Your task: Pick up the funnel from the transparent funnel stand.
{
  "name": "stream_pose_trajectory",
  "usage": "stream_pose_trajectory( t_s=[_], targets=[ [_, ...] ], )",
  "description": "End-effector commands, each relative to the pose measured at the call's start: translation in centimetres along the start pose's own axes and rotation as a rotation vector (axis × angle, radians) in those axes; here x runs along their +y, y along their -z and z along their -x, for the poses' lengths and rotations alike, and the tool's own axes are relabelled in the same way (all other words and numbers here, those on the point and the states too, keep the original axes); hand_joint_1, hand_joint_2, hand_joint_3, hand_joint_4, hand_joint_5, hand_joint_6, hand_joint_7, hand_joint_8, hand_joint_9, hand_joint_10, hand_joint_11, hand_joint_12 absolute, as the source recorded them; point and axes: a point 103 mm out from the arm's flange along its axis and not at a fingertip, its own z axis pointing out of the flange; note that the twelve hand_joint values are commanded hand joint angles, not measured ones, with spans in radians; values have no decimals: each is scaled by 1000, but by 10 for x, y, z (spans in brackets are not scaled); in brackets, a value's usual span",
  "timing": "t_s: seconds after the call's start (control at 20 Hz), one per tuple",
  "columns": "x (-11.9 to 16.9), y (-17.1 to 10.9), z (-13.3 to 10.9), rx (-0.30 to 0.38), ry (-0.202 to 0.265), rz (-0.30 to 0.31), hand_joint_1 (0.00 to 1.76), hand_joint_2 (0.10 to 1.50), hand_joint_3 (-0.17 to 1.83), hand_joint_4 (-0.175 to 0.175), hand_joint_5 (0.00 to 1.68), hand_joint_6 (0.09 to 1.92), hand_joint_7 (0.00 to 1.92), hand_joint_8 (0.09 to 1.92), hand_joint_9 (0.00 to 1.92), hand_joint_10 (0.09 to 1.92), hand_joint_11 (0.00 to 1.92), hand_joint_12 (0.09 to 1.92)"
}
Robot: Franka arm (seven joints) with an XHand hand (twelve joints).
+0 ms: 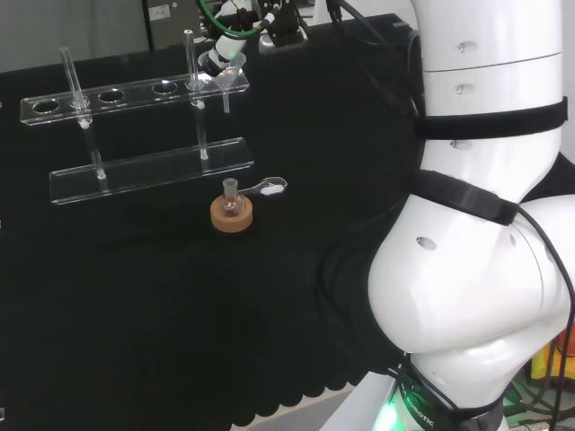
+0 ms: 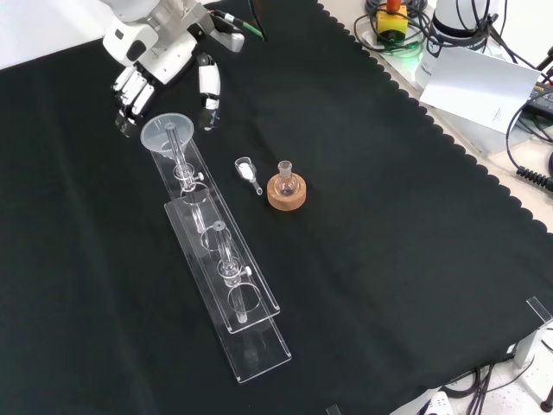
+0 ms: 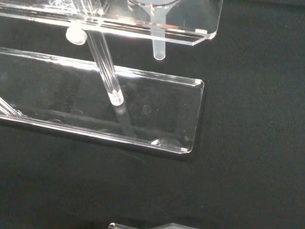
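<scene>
A clear funnel [image 2: 168,133] sits in the end hole of the transparent stand's upper shelf [image 2: 226,259], at the end nearest the hand. In the head view the funnel [image 1: 230,78] is at the shelf's right end, its stem hanging below. The black and white hand [image 2: 162,57] hovers just beyond that end, open, with its fingers [image 2: 130,90] on one side and its thumb [image 2: 208,93] on the other, apart from the funnel's rim. It holds nothing. The wrist view has the funnel stem [image 3: 158,45] poking through the shelf above the stand's base plate [image 3: 162,114].
A small round flask on a cork ring [image 2: 286,188] stands right of the stand in the front view, with a small clear scoop [image 2: 247,169] between them. The shelf's other holes hold nothing. Two upright posts [image 1: 192,63] carry the shelf. Cables and paper lie past the cloth's far edge [image 2: 406,78].
</scene>
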Motion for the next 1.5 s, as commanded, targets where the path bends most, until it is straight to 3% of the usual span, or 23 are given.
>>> stream_pose_trajectory(
  t_s=[0.05, 0.65, 1.15, 1.5],
  targets=[
    [6, -4, 0, -7, 5, -9, 548, 813, 195, -34, 105, 87, 0, 466, 150, 791, 36, 1452],
    [15, -9, -2, -23, 6, -33, 553, 804, 210, -25, 44, 87, 0, 249, 119, 809, 62, 1448],
    [17, -10, -7, -124, -17, -49, 583, 779, 209, -22, 39, 87, 0, 266, 115, 816, 90, 1438],
    [16, -9, -6, -160, -33, -50, 612, 764, 223, -27, 77, 87, 0, 350, 140, 823, 82, 1439]
  ],
)
